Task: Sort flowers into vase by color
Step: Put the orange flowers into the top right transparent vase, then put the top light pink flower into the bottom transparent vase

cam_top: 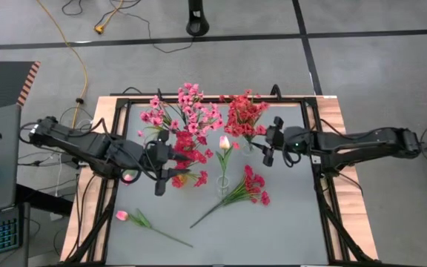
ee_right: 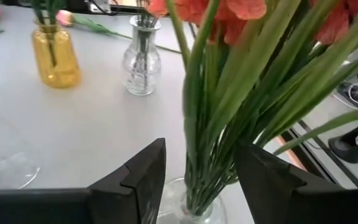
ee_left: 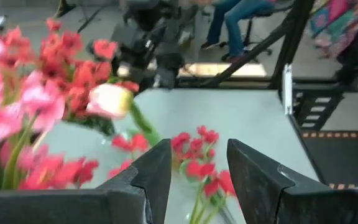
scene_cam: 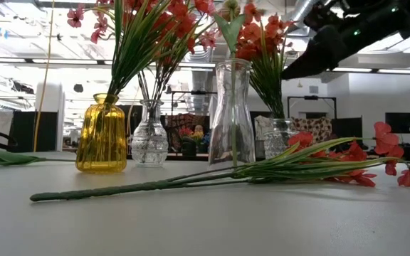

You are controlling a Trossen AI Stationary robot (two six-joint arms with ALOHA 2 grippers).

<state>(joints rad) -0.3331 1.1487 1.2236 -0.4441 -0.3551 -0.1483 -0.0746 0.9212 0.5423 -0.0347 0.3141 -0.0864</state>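
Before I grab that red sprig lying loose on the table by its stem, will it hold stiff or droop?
The red sprig would probably sag at the blossom end: its stem is long and thin, with the blossoms bunched at one tip. It looks light, so a push would likely slide it. Both grippers, left and right, are open, so either could close on the stem.

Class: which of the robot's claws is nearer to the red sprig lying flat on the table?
Right. The right claw hovers just beyond the red sprig's blossoms; the left claw is farther, beside the vases.
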